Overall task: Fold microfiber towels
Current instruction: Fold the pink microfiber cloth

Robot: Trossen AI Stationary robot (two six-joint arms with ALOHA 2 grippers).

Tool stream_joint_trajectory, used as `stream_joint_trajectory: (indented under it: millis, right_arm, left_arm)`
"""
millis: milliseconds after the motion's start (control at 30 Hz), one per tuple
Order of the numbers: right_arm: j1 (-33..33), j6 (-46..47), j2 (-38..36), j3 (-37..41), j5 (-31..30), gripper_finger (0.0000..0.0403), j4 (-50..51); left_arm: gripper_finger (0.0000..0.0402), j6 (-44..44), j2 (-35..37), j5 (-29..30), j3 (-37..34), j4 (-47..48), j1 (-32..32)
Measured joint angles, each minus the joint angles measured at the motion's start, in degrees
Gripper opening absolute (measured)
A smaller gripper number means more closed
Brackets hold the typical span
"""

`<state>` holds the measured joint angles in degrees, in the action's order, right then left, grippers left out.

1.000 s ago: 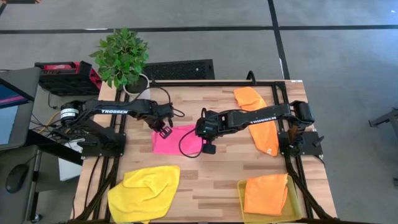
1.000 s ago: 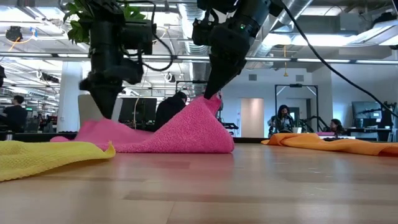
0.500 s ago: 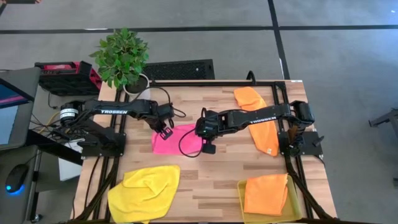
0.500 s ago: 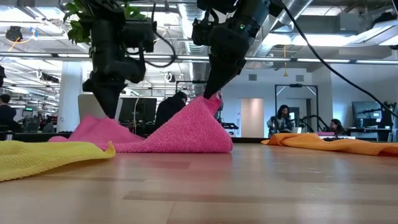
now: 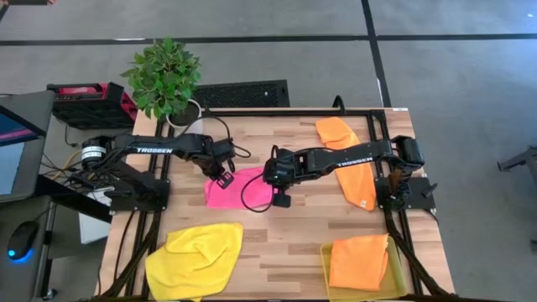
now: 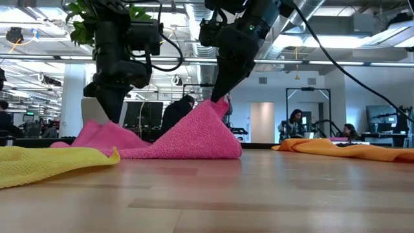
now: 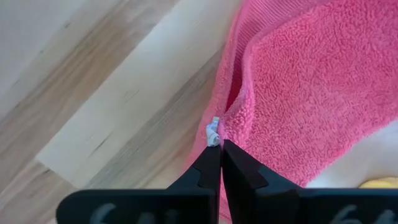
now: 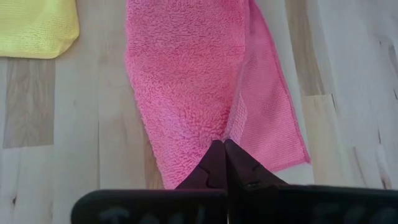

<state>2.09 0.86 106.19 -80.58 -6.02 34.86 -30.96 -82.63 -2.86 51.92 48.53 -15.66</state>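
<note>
The hot pink towel (image 5: 239, 188) lies mid-table, raised at both ends. My left gripper (image 5: 223, 178) is shut on its left end and my right gripper (image 5: 268, 175) is shut on its right end. In the low view the towel (image 6: 187, 139) rises to a peak under my right gripper (image 6: 218, 97) and to a lower hump under my left gripper (image 6: 111, 120). The yellow towel (image 5: 195, 258) lies crumpled at the near left. One orange towel (image 5: 351, 164) lies at the far right under my right arm. The other orange towel (image 5: 359, 262) lies in the yellow tray. My left gripper pinches the pink towel's edge beside its small white tag (image 7: 213, 132) between its two fingertips, coming from above. That end is raised a little off the table and a fold runs away from the fingers. The rest lies on the wood. My right gripper pinches the pink towel at an edge where the fluffy side meets the smoother side (image 8: 231, 132), coming from above at a slant. The held part stands as a peak (image 6: 217, 105). The cloth slopes down from it to the table on both sides.
A translucent yellow tray (image 5: 327, 270) stands at the near right corner. A potted plant (image 5: 165, 77) stands at the far left corner. Bare wood shows between the pink towel and the near towels. People and desks show in the room beyond the table.
My left gripper has barely moved with its end of the pink towel, and the hump under it looks unchanged. My right gripper keeps its peak in place.
</note>
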Motion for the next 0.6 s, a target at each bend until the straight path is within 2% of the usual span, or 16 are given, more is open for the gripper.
stream_joint_trajectory:
  millis: [100,400,600]
  right_arm:
    - [0.0,-1.1,0.0,0.0,0.0,0.0003,-0.1]
    - [0.0,-1.4,0.0,0.0,0.0,0.0003,-0.2]
    - [0.0,-2.3,0.0,0.0,0.1,0.0003,-0.2]
  left_arm:
    - [0.0010,-0.2,0.0,0.7,0.0,-0.1,0.0]
    - [0.0077,-1.0,0.0,1.1,0.0,-2.9,0.0]
    - [0.0098,-0.2,0.0,3.6,0.0,-3.0,0.0]
